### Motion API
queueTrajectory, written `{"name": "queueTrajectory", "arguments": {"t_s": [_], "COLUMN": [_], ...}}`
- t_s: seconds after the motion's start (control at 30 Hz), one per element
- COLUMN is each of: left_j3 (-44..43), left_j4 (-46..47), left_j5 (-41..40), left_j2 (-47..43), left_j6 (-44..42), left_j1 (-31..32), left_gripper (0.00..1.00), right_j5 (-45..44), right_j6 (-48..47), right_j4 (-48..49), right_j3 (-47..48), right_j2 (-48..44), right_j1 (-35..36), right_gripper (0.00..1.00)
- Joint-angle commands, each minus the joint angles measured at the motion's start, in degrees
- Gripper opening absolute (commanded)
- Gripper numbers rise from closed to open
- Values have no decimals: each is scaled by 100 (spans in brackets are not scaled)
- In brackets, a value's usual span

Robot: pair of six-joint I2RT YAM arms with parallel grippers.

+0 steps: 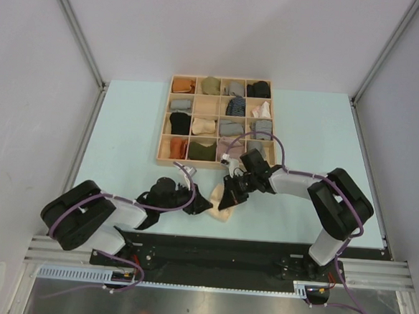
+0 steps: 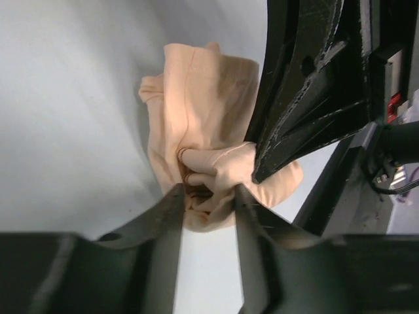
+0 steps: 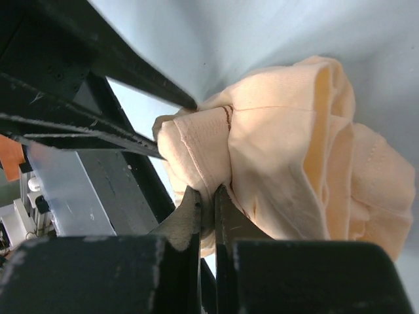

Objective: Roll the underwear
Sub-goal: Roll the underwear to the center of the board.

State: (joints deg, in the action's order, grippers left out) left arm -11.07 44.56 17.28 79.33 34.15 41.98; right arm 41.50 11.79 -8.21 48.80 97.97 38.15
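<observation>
The pale cream underwear (image 1: 222, 207) lies bunched on the light blue table, between the two arms and in front of the tray. My left gripper (image 1: 203, 203) comes at it from the left. In the left wrist view its fingertips (image 2: 208, 191) press on both sides of the near end of the cream underwear (image 2: 203, 111). My right gripper (image 1: 229, 200) reaches in from the right, shut on a seamed fold of the underwear (image 3: 288, 150), pinched thin between its fingers (image 3: 207, 193). The right gripper's black finger (image 2: 294, 98) lies over the cloth in the left wrist view.
A wooden tray (image 1: 163, 136) with several compartments stands behind the grippers, holding rolled cloth bundles, among them a rust-orange one (image 1: 183, 85) and a black one (image 1: 180, 120). White walls close the table on the left, right and back. The arms' base rail (image 1: 209, 261) runs along the near edge.
</observation>
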Motion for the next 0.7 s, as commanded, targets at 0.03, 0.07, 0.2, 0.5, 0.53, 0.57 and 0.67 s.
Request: {"name": "queueTrajectory", "arguments": {"t_s": [0.03, 0.07, 0.2, 0.5, 0.53, 0.57, 0.67], "left_j3": [-44, -88, -421, -1203, -1248, -1275, -1284], "left_j4": [818, 766, 20, -1537, -1598, -1643, -1485], "left_j5": [206, 223, 39, -14, 30, 82, 363], "left_j2": [530, 592, 785, 1075, 1172, 1225, 1426], "left_j6": [144, 197, 224, 416, 452, 539, 689], "left_j1": [65, 65, 65, 4, -66, -110, -295], "left_gripper": [17, 11, 0, 0, 0, 0, 0], "right_j5": [-475, -571, -1028, -3225, -3331, -3532, -3745], "right_j6": [-133, -142, -256, -537, -625, -634, -783], "right_j4": [83, 39, -479, -1297, -1263, -1167, -903], "right_j3": [104, 147, 332, 500, 465, 429, 192], "right_j2": [-32, -111, -568, -1886, -1992, -2071, -2379], "right_j1": [-115, -106, -194, 183, 288, 533, 912], "right_gripper": [17, 24, 60, 70, 70, 70, 68]}}
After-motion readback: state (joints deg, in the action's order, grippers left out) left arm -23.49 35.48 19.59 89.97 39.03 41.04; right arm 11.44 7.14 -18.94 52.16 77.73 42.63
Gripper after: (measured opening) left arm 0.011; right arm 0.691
